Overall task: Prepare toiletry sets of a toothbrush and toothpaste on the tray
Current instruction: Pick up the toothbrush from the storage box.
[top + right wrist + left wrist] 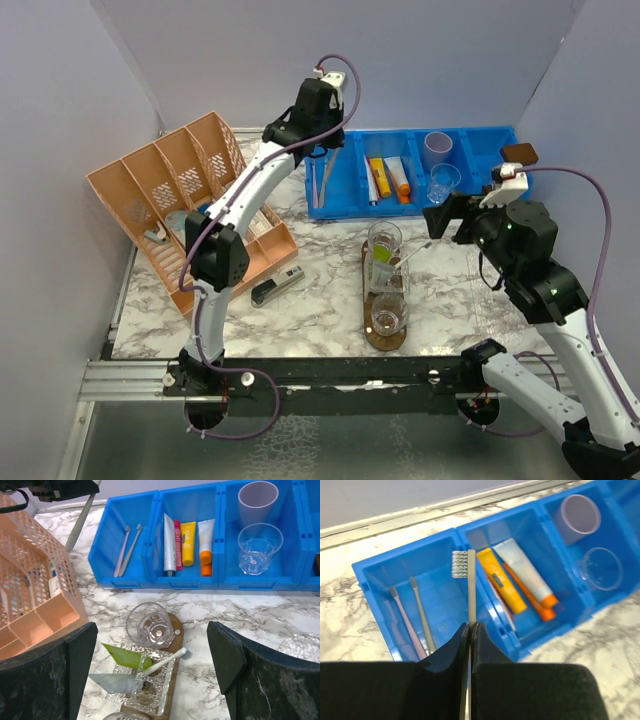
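While on tray, three glass containers

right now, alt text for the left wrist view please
The shut left gripper pinches a thin pale toothbrush. Beyond it, a blue compartmented plastic bin holds two more toothbrushes, several squeeze tubes, a lilac cup and a clear tumbler.

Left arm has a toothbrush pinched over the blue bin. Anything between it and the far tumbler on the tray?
Nothing visible. Only bare marble lies between the blue bin and the far tumbler. The right gripper hangs open right of the tray, beside that path.
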Action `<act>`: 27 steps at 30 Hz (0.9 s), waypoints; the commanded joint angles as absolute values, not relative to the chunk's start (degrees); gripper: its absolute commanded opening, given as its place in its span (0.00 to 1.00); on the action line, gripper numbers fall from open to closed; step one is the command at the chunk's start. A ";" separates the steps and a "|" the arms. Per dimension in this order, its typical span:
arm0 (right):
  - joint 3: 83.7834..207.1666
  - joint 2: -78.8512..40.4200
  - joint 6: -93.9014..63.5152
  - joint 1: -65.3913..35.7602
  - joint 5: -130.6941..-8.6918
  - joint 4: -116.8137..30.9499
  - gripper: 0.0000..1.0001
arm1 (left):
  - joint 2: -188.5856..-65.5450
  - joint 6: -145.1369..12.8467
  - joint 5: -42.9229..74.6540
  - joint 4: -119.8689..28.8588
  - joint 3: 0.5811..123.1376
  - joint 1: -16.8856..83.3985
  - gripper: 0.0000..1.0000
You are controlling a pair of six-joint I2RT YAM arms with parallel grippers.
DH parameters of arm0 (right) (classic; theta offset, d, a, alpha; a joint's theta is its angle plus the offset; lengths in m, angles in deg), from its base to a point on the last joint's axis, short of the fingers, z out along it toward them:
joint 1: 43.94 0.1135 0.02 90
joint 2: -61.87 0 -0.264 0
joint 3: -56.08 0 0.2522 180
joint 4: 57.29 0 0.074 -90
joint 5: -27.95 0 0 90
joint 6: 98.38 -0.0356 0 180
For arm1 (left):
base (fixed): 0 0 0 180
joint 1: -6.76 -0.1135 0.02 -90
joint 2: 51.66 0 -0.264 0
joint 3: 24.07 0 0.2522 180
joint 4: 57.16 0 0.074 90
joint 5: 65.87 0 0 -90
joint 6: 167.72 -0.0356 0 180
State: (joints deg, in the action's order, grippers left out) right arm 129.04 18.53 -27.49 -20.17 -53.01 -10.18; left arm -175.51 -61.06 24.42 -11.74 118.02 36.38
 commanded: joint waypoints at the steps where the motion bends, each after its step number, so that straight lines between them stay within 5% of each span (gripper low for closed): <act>1: 130.19 19.38 -28.96 -20.48 -62.39 -9.01 0.92 | -166.79 -58.27 13.42 -14.55 111.66 36.38 0.00; 11: 125.92 18.49 -39.66 -20.48 -86.45 -21.37 0.92 | -141.14 -59.06 0.86 -39.86 75.89 36.83 0.00; 27: 128.30 -0.62 -54.01 -20.39 -95.23 -46.21 0.85 | -123.56 -86.22 31.17 -49.14 55.40 53.81 0.00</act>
